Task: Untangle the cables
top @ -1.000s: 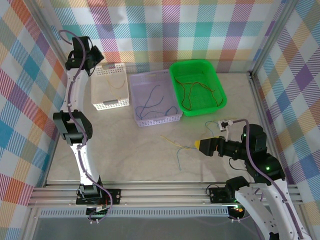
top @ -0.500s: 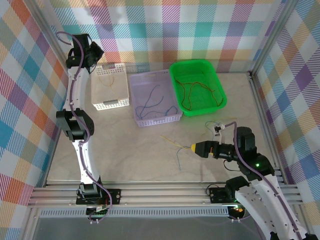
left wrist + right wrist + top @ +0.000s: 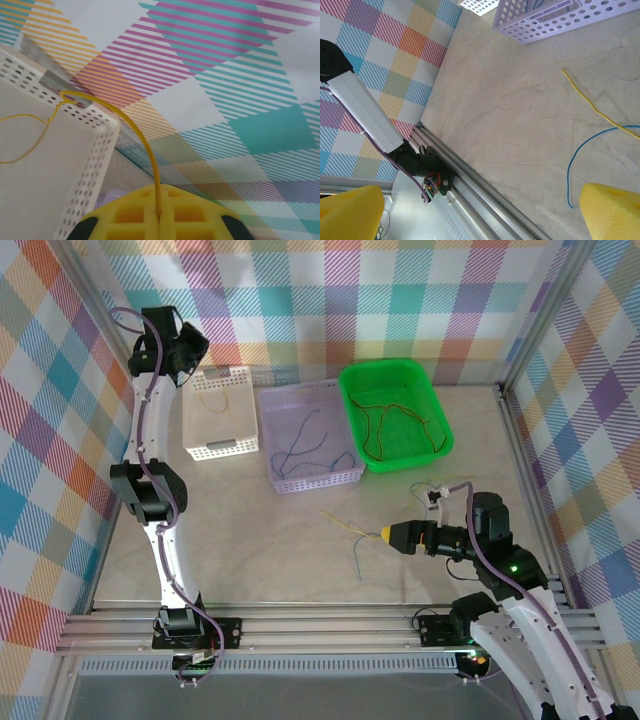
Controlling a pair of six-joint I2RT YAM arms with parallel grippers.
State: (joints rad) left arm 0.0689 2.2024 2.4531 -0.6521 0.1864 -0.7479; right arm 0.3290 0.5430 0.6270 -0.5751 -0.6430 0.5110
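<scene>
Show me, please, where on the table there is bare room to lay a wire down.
The widest bare patch of table lies between the left arm, the white basket and purple basket, and the loose wires. Crowded: the basket row and around the right tool.

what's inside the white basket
A thin yellow cable lies in the white basket, one end arching over the rim to the shut left gripper. In the top view that gripper covers the basket's far-left corner, so anything there is unseen.
</scene>
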